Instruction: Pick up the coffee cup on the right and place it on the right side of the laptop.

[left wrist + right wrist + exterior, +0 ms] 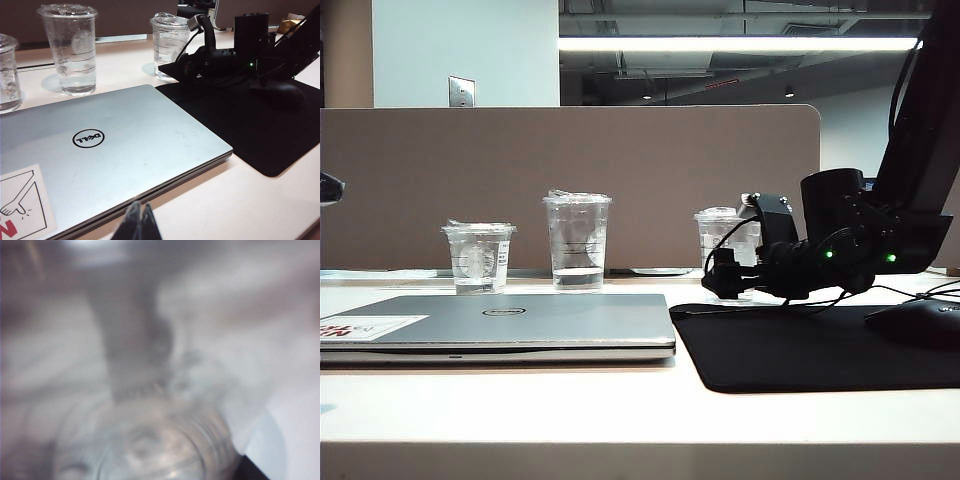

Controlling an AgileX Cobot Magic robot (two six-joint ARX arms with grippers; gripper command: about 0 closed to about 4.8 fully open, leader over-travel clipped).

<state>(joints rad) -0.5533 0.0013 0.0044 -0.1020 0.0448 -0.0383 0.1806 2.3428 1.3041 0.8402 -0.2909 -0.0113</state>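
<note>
**Observer:** Clear plastic, flat-lidded: the coffee cup (722, 245) stands upright on the pale desk (620, 410), at the far left corner of the black mouse mat (820, 350). Just behind and slightly right of the laptop's far right corner, and not lifted.

**Recorder:** Right gripper?

**Observer:** The right gripper (728, 272) is down low at the cup, reaching in from the right over the mat. Its fingers stand wide apart on either side of the cup's lower part; I can't tell whether either one touches the wall. The right wrist view is blurred, filled by the cup's lid (150, 450) close up.

**Recorder:** Left gripper?

**Observer:** The left gripper (137, 227) sits near the front edge of the closed silver-grey Dell laptop, its dark fingertips (131, 220) pressed together, holding nothing.

**Recorder:** Anything else on the desk?

**Observer:** Two more clear cups behind the laptop: a tall cup (577, 240) with a little liquid at the bottom, and left of it a squat cup (478, 256) with a white label. A dark mouse (920, 322) rests on the mat's right side. A brown partition (570, 180) runs along the back.
</note>
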